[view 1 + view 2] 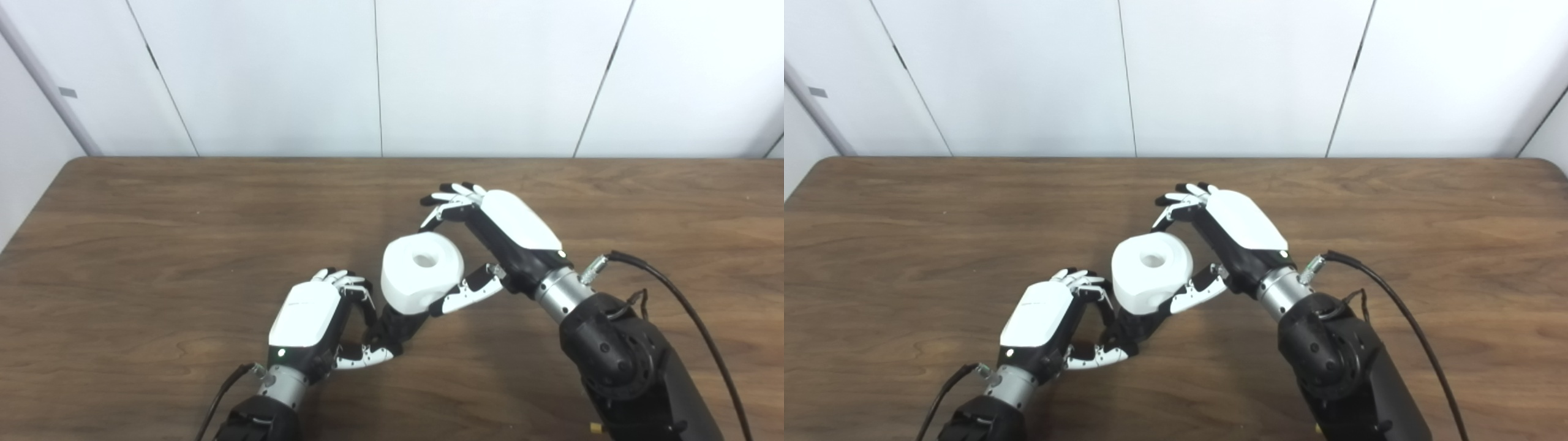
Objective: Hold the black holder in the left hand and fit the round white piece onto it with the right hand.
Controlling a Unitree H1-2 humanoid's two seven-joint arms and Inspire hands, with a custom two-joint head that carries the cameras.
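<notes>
Fingers and thumb of the left hand clasp the black holder near the table's front centre; the right hand grips the round white piece, which sits tilted atop the holder, touching it

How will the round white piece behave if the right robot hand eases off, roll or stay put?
The round white piece looks rigid: no dent where the right robot hand pinches it. Smooth rounded sides suggest it could slip or roll once free. It sits atop the black holder in the left robot hand; whether it is fully seated cannot be seen.
</notes>
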